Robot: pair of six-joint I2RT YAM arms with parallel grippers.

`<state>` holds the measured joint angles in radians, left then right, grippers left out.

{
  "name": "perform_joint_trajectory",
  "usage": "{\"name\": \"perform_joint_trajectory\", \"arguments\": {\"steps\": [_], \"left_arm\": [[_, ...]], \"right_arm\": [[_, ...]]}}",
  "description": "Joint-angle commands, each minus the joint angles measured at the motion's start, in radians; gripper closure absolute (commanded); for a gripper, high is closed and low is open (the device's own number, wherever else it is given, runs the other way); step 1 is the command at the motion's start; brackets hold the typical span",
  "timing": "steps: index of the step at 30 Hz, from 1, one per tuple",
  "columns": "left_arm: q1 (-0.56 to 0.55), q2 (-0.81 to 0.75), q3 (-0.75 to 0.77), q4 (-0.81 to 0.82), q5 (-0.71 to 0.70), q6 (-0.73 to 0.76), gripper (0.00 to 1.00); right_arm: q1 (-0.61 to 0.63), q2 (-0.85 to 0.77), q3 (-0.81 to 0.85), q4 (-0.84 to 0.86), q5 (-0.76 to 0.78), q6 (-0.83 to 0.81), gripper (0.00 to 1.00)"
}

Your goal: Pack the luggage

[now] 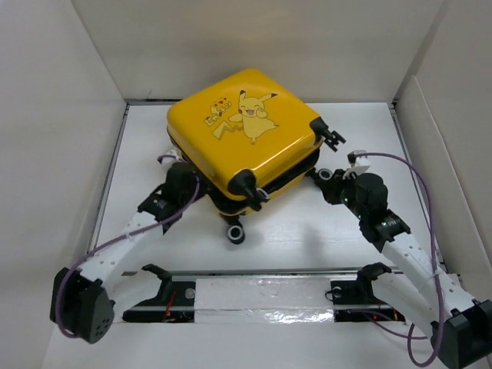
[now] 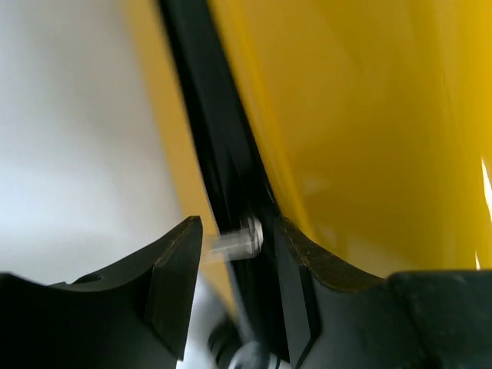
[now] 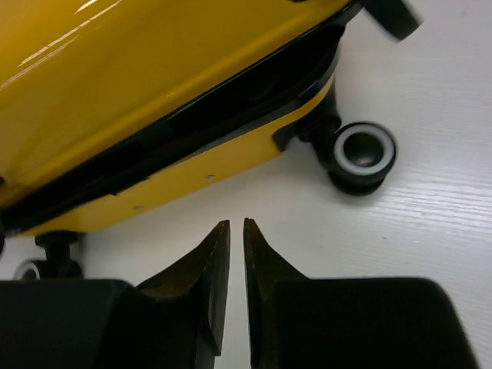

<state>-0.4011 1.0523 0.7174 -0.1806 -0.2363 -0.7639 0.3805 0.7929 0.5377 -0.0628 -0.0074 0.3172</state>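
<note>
From overhead I see the luggage (image 1: 246, 127) lying flat in the middle of the white table (image 1: 307, 231), turned cornerwise, printed shell up and lid lowered but not fully closed. My left gripper (image 1: 184, 183) is tucked in against the case's left edge, and my right gripper (image 1: 336, 187) sits just beside its right corner, near a wheel (image 1: 324, 174). From up here I cannot tell how wide either claw stands. On the left wrist camera, the luggage (image 2: 369, 138) fills the view at very close range. Its black seam (image 2: 207, 131) runs down between my fingers (image 2: 173, 284), and the left gripper (image 2: 237, 227) is moderately wide, with a small blurred silver metal piece (image 2: 242, 238) in the gap. Whether either pad touches it I cannot make out. On the right wrist camera, the right gripper (image 3: 235, 224) is narrowed to a thin slit with nothing in it, poised over bare table (image 3: 430, 223) just short of the luggage (image 3: 154, 69). The two yellow halves there show a dark gap between them, with a black-and-white wheel (image 3: 363, 151) off to the right.
</note>
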Motion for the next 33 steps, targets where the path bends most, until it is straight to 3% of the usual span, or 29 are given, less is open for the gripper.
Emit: {"name": "perform_joint_trajectory", "arguments": {"steps": [1,2,6,9,11,12,13,14,15,16,17,18,23,28,33], "left_arm": [[-0.180,-0.122,-0.062,0.024,0.074,-0.193,0.61],[-0.271,-0.158,-0.055,0.001,0.016,-0.219,0.60],[-0.451,-0.323,0.017,-0.076,-0.346,-0.236,0.58],[-0.479,-0.278,0.095,0.019,-0.542,-0.131,0.48],[-0.417,-0.195,0.180,0.183,-0.552,-0.042,0.40],[-0.365,-0.085,0.219,0.223,-0.463,-0.008,0.40],[-0.217,-0.027,0.320,0.255,-0.372,-0.006,0.39],[-0.117,0.036,0.373,0.265,-0.233,-0.012,0.38],[-0.029,0.152,0.416,0.274,0.018,-0.035,0.39],[0.096,0.255,0.482,0.320,0.096,-0.063,0.41],[0.141,0.256,0.525,0.320,0.145,-0.064,0.41],[0.175,0.358,0.574,0.299,0.150,-0.063,0.42],[0.364,0.688,1.043,0.049,0.144,0.092,0.42],[0.490,0.997,1.296,0.004,0.432,0.124,0.43],[0.476,1.228,1.465,-0.053,0.584,0.216,0.45]], "right_arm": [[-0.087,0.006,0.100,-0.048,0.041,0.006,0.77],[-0.107,0.008,0.102,-0.045,0.034,0.011,0.71],[-0.207,0.020,0.091,-0.012,0.015,0.025,0.61],[-0.273,0.054,0.107,0.015,-0.051,0.042,0.59],[-0.282,0.093,0.122,0.046,-0.069,0.060,0.63],[-0.291,0.112,0.133,0.046,-0.069,0.063,0.69],[-0.292,0.127,0.146,0.044,-0.072,0.063,0.79],[-0.292,0.156,0.171,0.037,-0.091,0.060,0.98],[-0.292,0.167,0.182,0.028,-0.101,0.060,1.00],[-0.292,0.178,0.197,0.015,-0.123,0.054,1.00],[-0.292,0.178,0.197,0.015,-0.126,0.053,1.00],[-0.292,0.184,0.193,0.024,-0.126,0.054,1.00],[-0.270,0.218,0.169,0.052,-0.098,0.056,1.00],[-0.236,0.305,0.176,0.052,-0.080,0.040,1.00],[-0.195,0.382,0.211,0.092,-0.028,0.048,1.00]]}}
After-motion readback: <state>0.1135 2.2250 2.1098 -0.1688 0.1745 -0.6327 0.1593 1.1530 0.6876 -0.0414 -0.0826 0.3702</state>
